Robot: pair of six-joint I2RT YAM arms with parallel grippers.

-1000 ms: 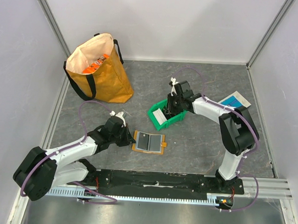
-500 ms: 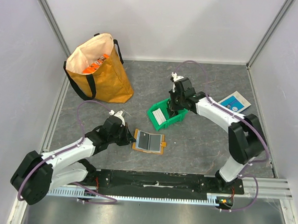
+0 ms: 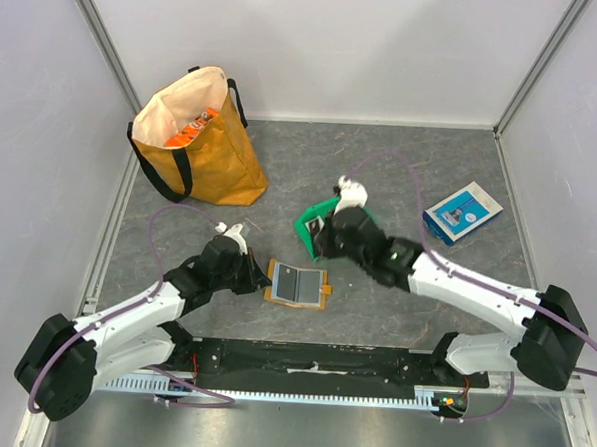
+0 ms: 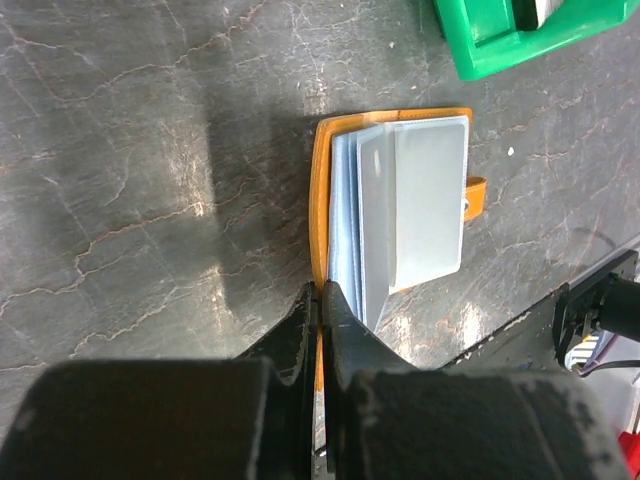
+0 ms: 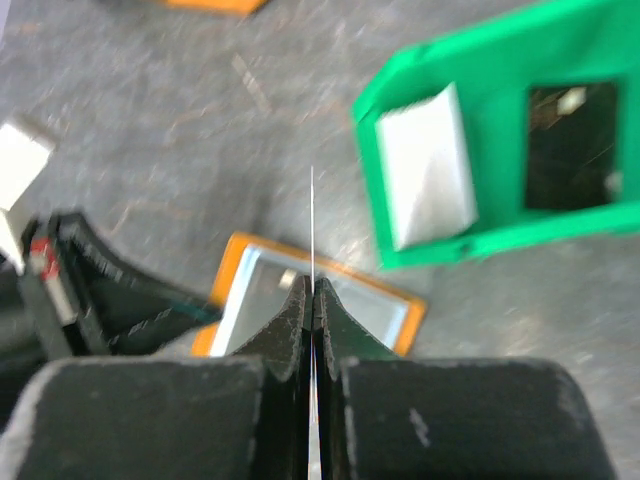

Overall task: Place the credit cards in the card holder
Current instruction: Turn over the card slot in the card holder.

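The orange card holder [image 3: 297, 285] lies open on the table, its grey pocket panel up; it also shows in the left wrist view [image 4: 400, 200] and the right wrist view [image 5: 240, 290]. My left gripper [image 3: 259, 279] [image 4: 322, 292] is shut on the holder's orange left edge. My right gripper [image 3: 323, 242] [image 5: 313, 288] is shut on a thin credit card [image 5: 312, 215], seen edge-on, held above the table between the green bin and the holder. More white cards [image 5: 425, 180] lie in the green bin [image 5: 500, 90].
The green bin [image 3: 309, 219] [image 4: 510, 45] stands just behind the holder, partly hidden by my right gripper. An orange-yellow tote bag [image 3: 198, 138] stands at the back left. A blue-and-white flat box [image 3: 463, 212] lies at the right.
My right arm has lifted out of the green bin and swung near and left toward the holder, with the card in it. My left gripper has stayed on the holder's edge.
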